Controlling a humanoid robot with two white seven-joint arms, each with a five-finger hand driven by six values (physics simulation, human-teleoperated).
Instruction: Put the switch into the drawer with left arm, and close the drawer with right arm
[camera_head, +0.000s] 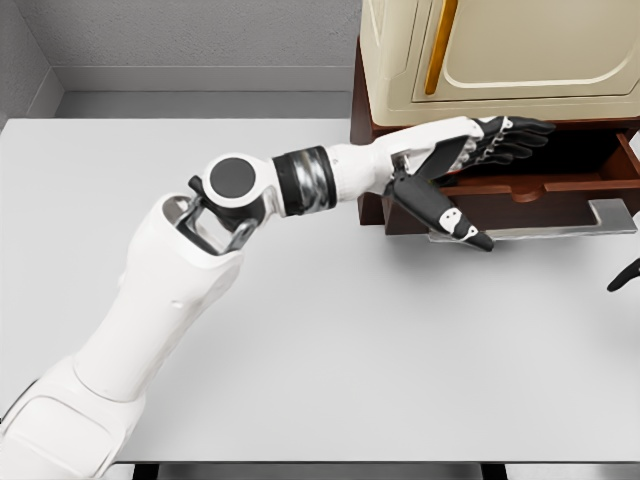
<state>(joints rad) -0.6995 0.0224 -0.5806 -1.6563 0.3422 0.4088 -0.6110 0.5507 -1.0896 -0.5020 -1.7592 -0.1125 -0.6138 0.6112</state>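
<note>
The left arm (170, 290) reaches up from the lower left corner across the white table (330, 360) toward the cabinet at the far right. Its left hand (480, 145) sits over the open drawer (560, 185), palm turned down, the dark fingers (520, 135) stretched out nearly flat and pointing right into the drawer's space. The thumb (445, 212) hangs down separately, angled toward the table in front of the drawer's near edge. The fingers look spread and relaxed, and I cannot see anything pinched between them.

The drawer is pulled out from a dark reddish-brown cabinet (372, 140), with a pale metal handle (600, 218) running along its front edge at the right. On top of the cabinet stands a cream-coloured box (520, 50) with an orange strip (440, 45) down its front.

I cannot make out the switch anywhere: the hand covers much of the drawer's inside, and what shows of the drawer beyond the fingertips is in dark shadow, so whether it lies in there I cannot tell.

At the right edge, just above the table, a small dark tip of the right hand (625, 275) pokes into view, below and apart from the drawer handle. Too little of it shows to tell how its fingers are set.
</note>
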